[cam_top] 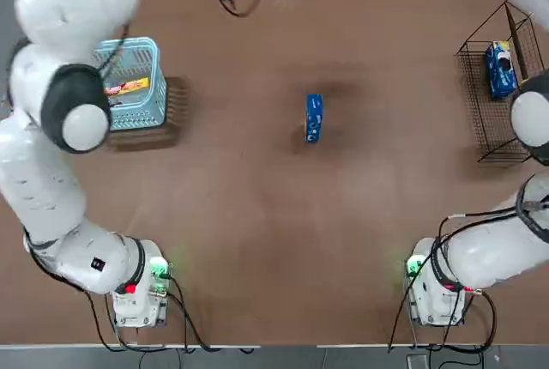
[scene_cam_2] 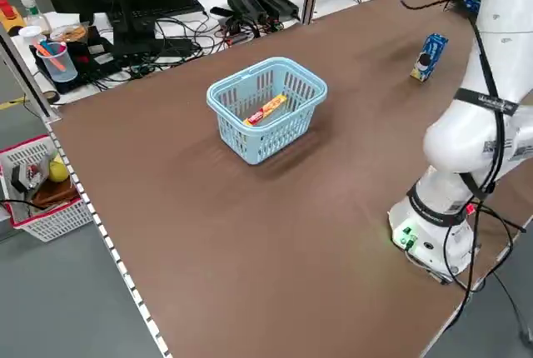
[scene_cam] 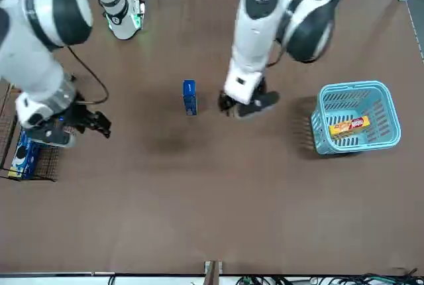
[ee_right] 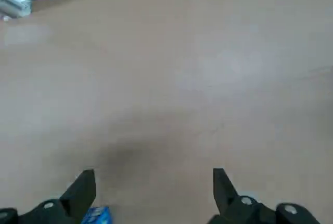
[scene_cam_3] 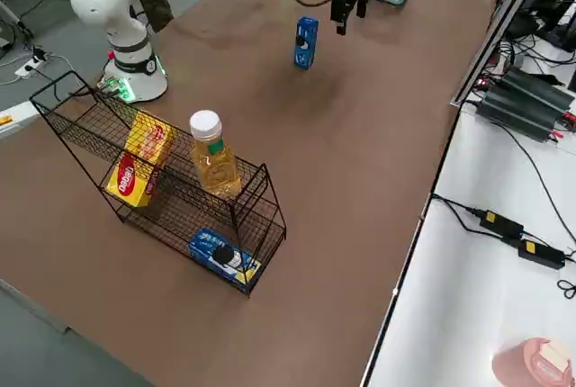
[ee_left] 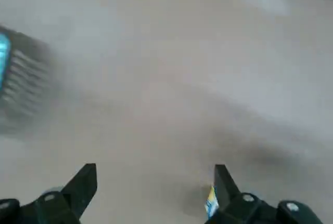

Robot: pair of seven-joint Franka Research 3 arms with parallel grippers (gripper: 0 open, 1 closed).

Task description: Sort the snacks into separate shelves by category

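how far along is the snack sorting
Partly done. The black wire rack already holds a yellow box on one tier and a blue packet lower down. Both tools, left and right, are open and empty. Left: the standing blue packet and the basket's yellow box.

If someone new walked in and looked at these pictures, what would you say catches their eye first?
Probably the blue packet standing alone mid-table, with the left gripper hovering beside it, fingers open and empty. Next, the wire rack at the robot's right edge holds a yellow box, a bottle and another blue packet, while a light blue basket opposite holds one yellow box.
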